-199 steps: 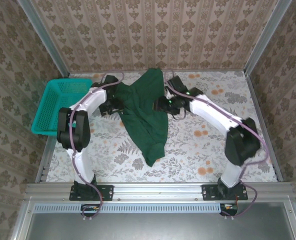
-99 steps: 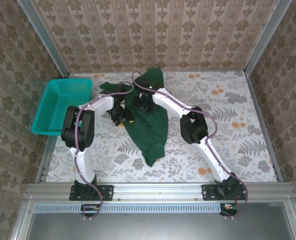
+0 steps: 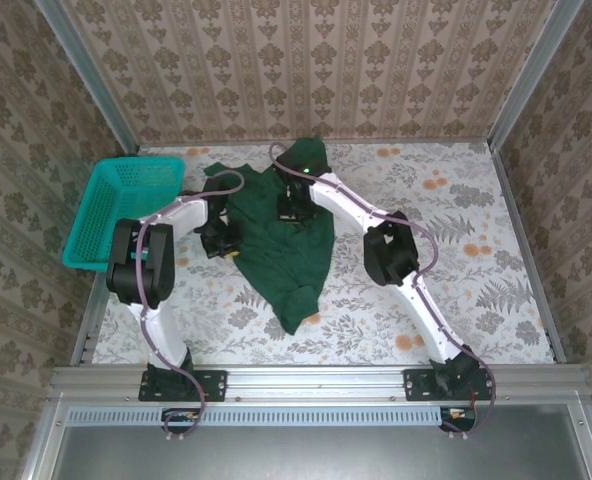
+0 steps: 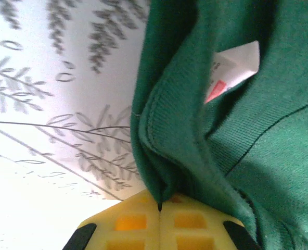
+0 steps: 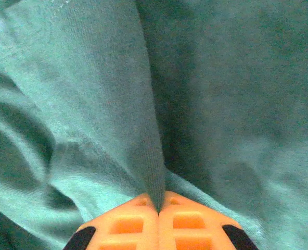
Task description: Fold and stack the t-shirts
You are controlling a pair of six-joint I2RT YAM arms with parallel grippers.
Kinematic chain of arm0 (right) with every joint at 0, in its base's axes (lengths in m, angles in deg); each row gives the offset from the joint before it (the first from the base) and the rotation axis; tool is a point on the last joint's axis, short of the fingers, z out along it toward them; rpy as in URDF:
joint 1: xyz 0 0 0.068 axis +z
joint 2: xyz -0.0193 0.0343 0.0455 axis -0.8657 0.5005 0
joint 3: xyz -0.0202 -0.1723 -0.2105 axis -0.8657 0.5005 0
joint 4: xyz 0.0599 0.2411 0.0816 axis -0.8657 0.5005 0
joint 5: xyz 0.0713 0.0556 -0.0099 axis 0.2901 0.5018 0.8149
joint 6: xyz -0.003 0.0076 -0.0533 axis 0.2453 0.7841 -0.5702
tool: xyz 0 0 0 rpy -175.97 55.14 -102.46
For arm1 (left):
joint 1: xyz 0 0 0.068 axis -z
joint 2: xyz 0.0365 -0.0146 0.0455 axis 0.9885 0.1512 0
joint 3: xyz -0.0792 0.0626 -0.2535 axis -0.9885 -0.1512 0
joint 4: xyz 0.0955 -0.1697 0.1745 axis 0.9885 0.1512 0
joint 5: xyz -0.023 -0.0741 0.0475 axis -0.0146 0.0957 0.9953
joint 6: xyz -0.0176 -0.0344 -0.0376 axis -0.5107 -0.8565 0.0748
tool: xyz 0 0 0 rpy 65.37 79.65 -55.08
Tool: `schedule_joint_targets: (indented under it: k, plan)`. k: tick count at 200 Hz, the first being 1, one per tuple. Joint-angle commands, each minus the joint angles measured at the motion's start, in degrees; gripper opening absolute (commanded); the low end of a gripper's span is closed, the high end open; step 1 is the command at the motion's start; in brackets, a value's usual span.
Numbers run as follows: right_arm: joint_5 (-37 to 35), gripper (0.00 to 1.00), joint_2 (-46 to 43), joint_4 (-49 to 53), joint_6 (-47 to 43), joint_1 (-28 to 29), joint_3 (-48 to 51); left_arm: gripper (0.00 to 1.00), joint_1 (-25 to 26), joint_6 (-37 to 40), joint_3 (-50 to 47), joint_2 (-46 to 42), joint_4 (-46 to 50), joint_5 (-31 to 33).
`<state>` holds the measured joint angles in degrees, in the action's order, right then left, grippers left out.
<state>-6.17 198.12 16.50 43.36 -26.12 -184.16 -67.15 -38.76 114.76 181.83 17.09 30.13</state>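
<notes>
Top external shows the counter [image 3: 456, 290] with the t-shirt [image 3: 286, 240] crumpled left of centre. My left pincer [image 4: 160, 205] is clamped on its neck rib [image 4: 154, 125] near the label [image 4: 234, 65]. My right pincer [image 5: 159, 208] is clamped on a body fold. I'd draw them apart evenly and low, so neither thin pinch slips.

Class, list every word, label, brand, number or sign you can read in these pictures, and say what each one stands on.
Nothing here can be read.
White label with a red patch at its lower corner, inside the green t-shirt beside its ribbed neck edge, seen from the left wrist: any print on it is too blurred to read.
</notes>
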Motion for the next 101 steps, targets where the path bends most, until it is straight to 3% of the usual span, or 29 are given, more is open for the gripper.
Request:
schedule_joint_targets:
  k: [1, 30, 49, 101]
  plan:
    - [-1.43, 0.00, -11.21, -2.74, -1.92, -2.09, 8.98, 0.00, -0.53, 0.21, -1.37, -3.03, 0.51, 3.12]
    - [-1.32, 0.00, -22.62, -8.77, -2.56, -5.67, 25.81, 0.00, -1.05, 0.03, -2.60, -4.01, -0.21, 5.25]
    - [0.36, 0.06, -29.43, -13.49, -3.02, -8.13, 37.35, 0.00, -1.47, 0.52, -2.37, -3.51, -0.10, 7.19]
    - [2.56, 0.11, -42.98, -22.24, 1.21, -16.07, 62.00, 0.00, -3.77, -1.13, -0.11, -1.80, 2.85, 13.13]
